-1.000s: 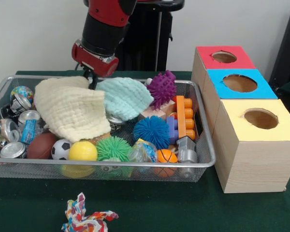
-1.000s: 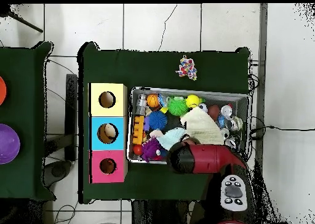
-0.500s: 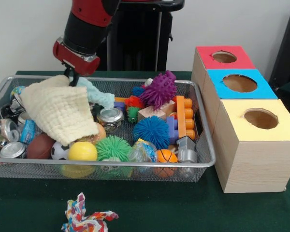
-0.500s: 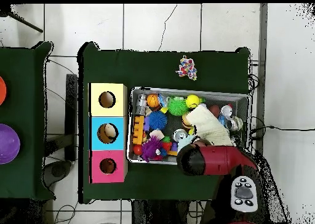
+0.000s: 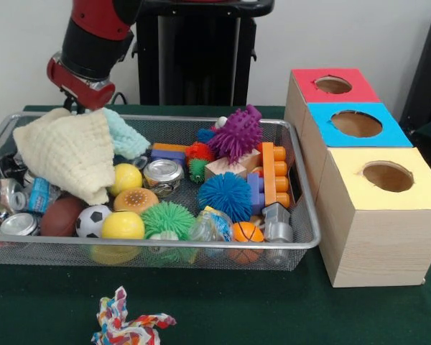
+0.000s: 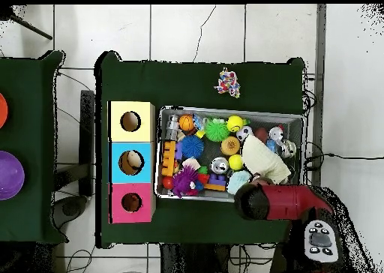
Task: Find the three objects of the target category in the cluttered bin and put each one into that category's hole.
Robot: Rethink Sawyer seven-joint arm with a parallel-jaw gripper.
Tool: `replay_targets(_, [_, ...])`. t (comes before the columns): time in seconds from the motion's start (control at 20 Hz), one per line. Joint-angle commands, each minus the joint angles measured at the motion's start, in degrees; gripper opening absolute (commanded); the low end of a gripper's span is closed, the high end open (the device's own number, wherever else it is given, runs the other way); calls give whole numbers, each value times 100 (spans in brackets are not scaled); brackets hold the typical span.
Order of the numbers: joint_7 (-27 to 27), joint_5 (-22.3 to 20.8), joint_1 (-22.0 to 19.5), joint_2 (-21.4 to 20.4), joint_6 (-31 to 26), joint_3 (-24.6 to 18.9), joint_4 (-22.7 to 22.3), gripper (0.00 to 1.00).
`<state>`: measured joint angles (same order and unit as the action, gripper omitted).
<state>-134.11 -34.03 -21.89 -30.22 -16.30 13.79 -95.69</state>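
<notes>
The red and black arm comes down at the far left corner of the wire mesh bin (image 5: pixel 302 241), and its end effector (image 5: pixel 77 108) sits right at the top of a cream muslin cloth (image 5: pixel 65 152). The tips are clamped on the cloth. A pale teal cloth (image 5: pixel 126 135) lies just beside the cream one, partly tucked behind it.

The bin is crowded — a purple spiky ball (image 5: pixel 237 133), a blue spiky ball (image 5: pixel 225 195), a green spiky ball (image 5: pixel 168 219), two yellow balls (image 5: pixel 122 225), a small soccer ball (image 5: pixel 92 221), a brown football (image 5: pixel 60 215), a mini basketball (image 5: pixel 247 232), a tin can (image 5: pixel 163 173), and orange and purple building bricks (image 5: pixel 274 172).

To the right of the bin stand three wooden boxes in a row, each with a round hole in its top: red (image 5: pixel 333 85), blue (image 5: pixel 356 123) and yellow (image 5: pixel 388 176).

A knotted rope toy (image 5: pixel 128 320) lies on the green counter (image 5: pixel 237 309), outside the bin.
</notes>
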Motion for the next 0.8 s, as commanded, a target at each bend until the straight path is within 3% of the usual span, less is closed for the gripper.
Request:
replay_targets(0.05, [433,-446,-299,297,243,-501,561,0])
replay_targets(0.35, [546,-475,-597,351,216,-813,597,0])
replay_targets(0.5, [716,-356,-983,434,172,-1303,502,0])
replay_targets(0.6, [837,-506,-1149,418,366,-1540,474,0])
replay_targets(0.65, [827,-599,-1223,407,352,-1654,470,100])
replay_targets(0.8, [867,-621,-1290,378,313,-1747,460,100])
